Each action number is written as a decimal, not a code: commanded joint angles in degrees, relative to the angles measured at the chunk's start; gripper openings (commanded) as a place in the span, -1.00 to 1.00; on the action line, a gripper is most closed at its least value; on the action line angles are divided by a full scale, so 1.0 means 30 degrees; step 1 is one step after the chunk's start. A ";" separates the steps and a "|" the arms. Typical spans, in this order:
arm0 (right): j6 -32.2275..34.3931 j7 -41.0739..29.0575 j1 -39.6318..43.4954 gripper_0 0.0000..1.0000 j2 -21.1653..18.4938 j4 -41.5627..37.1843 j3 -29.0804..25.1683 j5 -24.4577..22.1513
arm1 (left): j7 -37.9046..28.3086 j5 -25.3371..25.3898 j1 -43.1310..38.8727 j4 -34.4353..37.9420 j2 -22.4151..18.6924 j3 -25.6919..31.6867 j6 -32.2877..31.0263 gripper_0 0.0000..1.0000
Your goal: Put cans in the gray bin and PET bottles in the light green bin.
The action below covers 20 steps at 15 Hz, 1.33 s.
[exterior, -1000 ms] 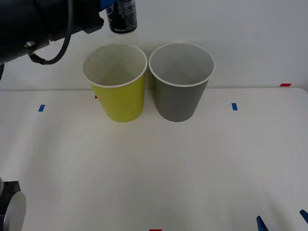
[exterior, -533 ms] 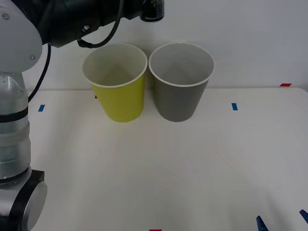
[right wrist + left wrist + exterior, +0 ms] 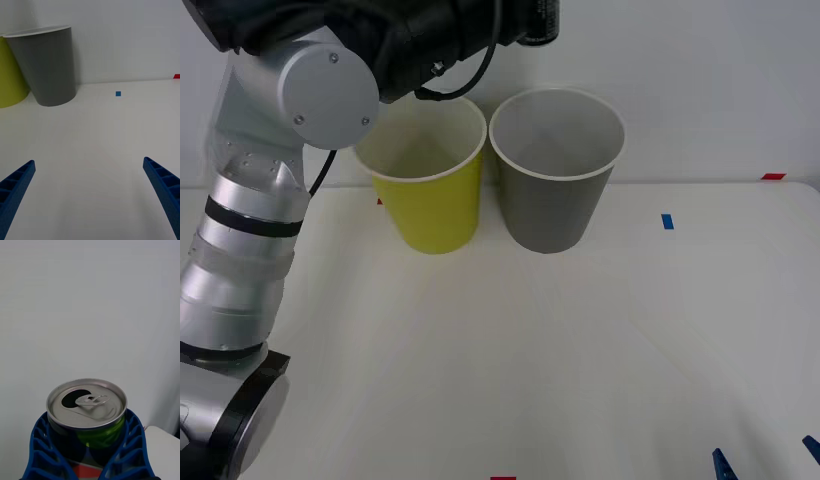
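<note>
One can is in play, and it is in transit: the left gripper carries it high above the surface, at about 12 o'clock in the front view, roughly over the gray bin's near-left rim. The step in hand is the delivery of this can to the gray bin, which stands at 1 o'clock, touching or nearly touching the light green bin at 11 o'clock. Both bins look empty from here. Judging by the line-up, the next move calls for a small shift so the can sits squarely over the gray opening, clear of the green rim, then a release. The left jaws are closed snugly around the can's sides, its opened silver top facing the wrist camera. The right gripper waits low at 5 o'clock, its jaws spread wide and holding nothing.
</note>
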<state>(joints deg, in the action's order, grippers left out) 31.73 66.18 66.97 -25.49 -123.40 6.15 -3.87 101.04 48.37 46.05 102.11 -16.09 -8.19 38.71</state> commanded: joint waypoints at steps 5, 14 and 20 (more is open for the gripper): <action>0.0000 0.0000 0.0000 1.00 0.0000 0.0000 0.0000 0.0000 | 0.0393 -0.0331 0.0442 -0.2866 0.0148 -0.2747 -0.4116 -1.00; 0.0000 0.0000 0.0000 1.00 0.0000 0.0000 0.0000 0.0000 | 0.0335 -0.0419 0.0442 -0.4917 0.0207 -0.5267 -0.7807 -1.00; 0.0000 0.0000 0.0000 1.00 0.0000 0.0000 0.0000 0.0000 | 0.0188 -0.0419 0.0442 -0.5034 0.0412 -0.5618 -0.7807 -1.00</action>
<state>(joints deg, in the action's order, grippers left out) 31.73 66.18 66.97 -25.49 -123.40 6.15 -3.87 101.48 47.08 47.39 87.29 -14.95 -25.04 15.24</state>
